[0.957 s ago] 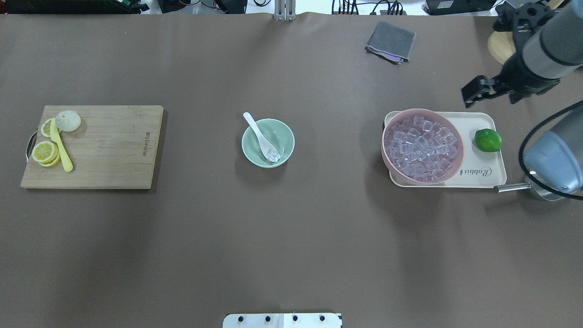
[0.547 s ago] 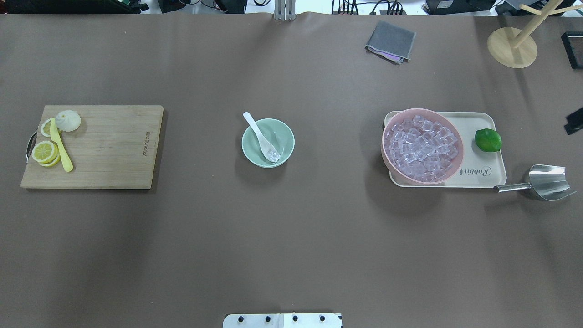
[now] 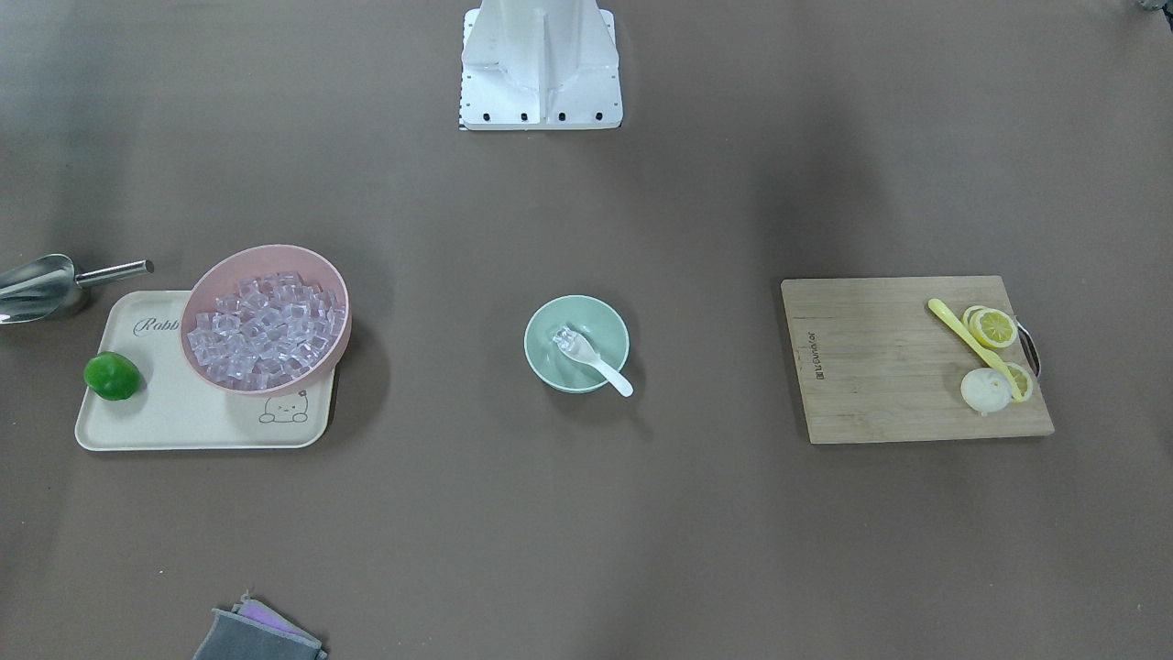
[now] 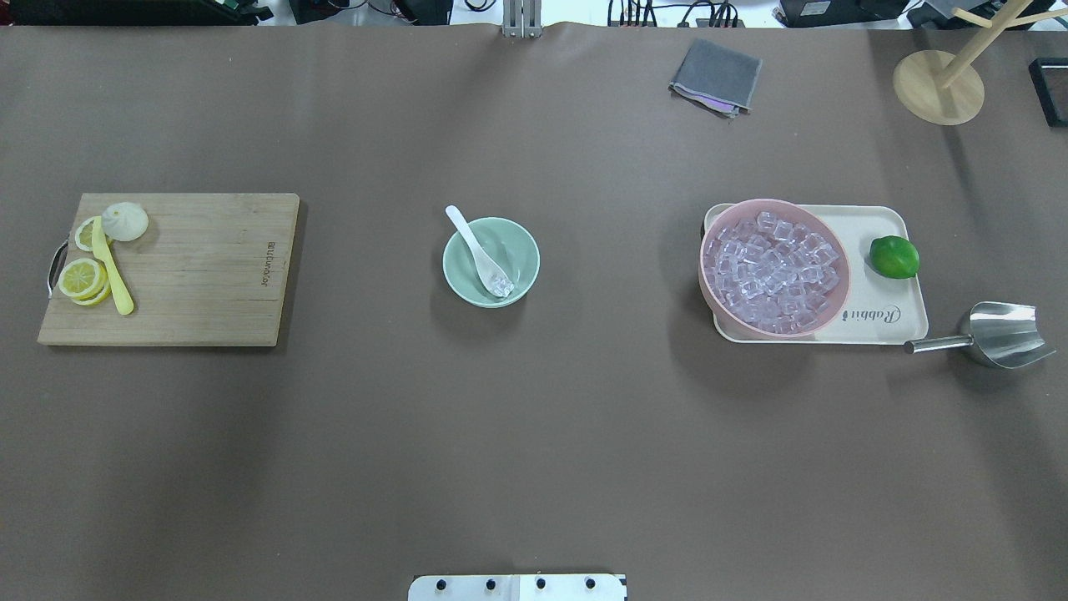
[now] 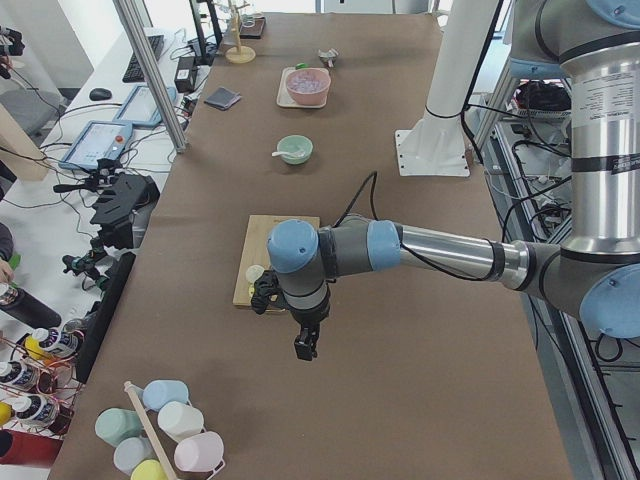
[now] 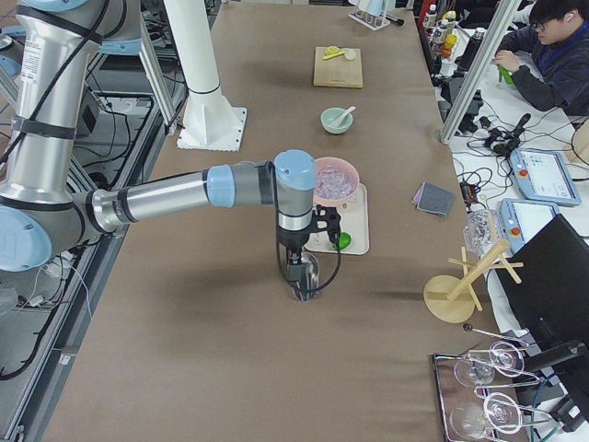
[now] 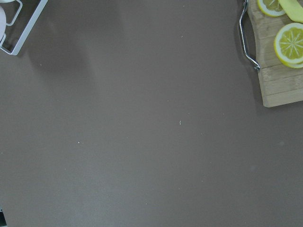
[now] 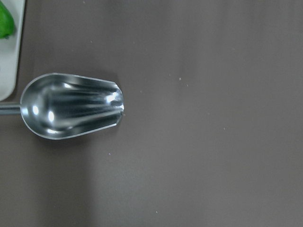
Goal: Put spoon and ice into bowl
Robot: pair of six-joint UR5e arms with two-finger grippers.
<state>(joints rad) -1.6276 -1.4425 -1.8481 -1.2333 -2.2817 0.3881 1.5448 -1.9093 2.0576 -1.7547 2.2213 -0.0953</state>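
Note:
The mint-green bowl (image 4: 519, 250) stands mid-table, also in the front-facing view (image 3: 603, 326). The white spoon (image 4: 474, 246) lies in it, scoop down and handle over the far-left rim. Clear ice (image 4: 501, 285) sits in the scoop, also in the front-facing view (image 3: 564, 340). My left gripper (image 5: 305, 345) shows only in the exterior left view, hanging past the cutting board's end. My right gripper (image 6: 299, 276) shows only in the exterior right view, over the metal scoop. The left one is open; I cannot tell whether the right one is open or shut.
A pink bowl (image 4: 705, 284) full of ice cubes and a lime (image 4: 894, 256) are on a cream tray (image 4: 884, 321) at right. A metal scoop (image 4: 1001, 334) lies beside it. A cutting board (image 4: 200, 267) with lemon slices and a yellow knife (image 4: 113, 275) is at left. A grey cloth (image 4: 716, 75) lies far back.
My right arm has swung out of the overhead view past the right edge, uncovering the metal scoop and the wooden stand. The spoon, ice and bowl have not moved.

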